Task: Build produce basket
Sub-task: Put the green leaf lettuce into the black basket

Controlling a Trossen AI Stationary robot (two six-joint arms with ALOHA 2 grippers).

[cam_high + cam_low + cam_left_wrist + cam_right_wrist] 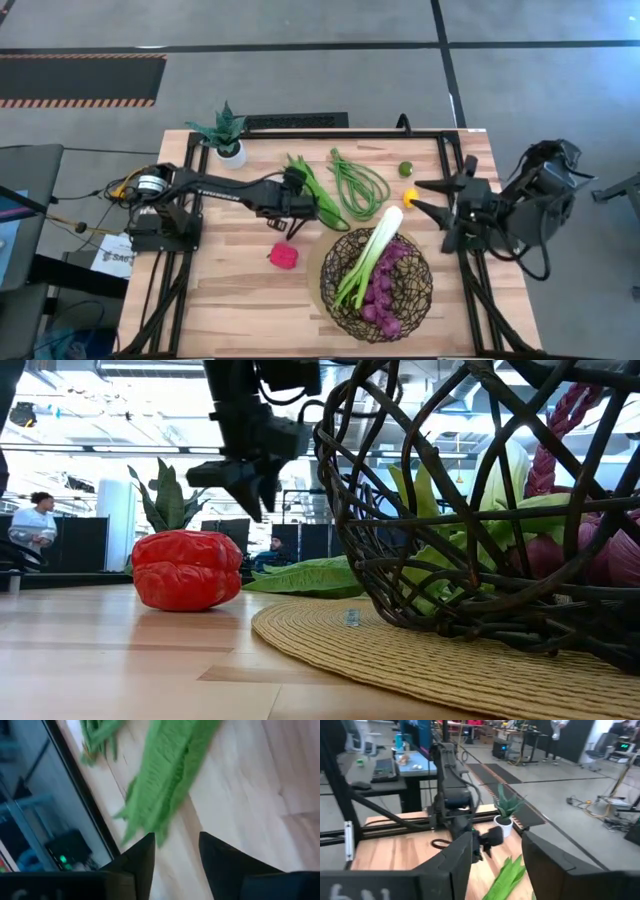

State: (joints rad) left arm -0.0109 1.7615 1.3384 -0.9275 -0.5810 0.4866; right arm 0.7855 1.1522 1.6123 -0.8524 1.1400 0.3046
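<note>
— Basket sits on the table's near right side, holding leek and red onions, half hidden by mesh.
— My left gripper hangs parted, empty, over the leafy stalk; my right gripper waits spread.

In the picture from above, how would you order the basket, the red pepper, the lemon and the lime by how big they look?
1. basket, by far the widest
2. red pepper
3. lemon and lime: both tiny and about alike, so I won't rank them.

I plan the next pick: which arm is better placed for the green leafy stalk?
Left. Its open end effector hovers at the green leafy stalk; the right end effector waits at the table edge.
</note>
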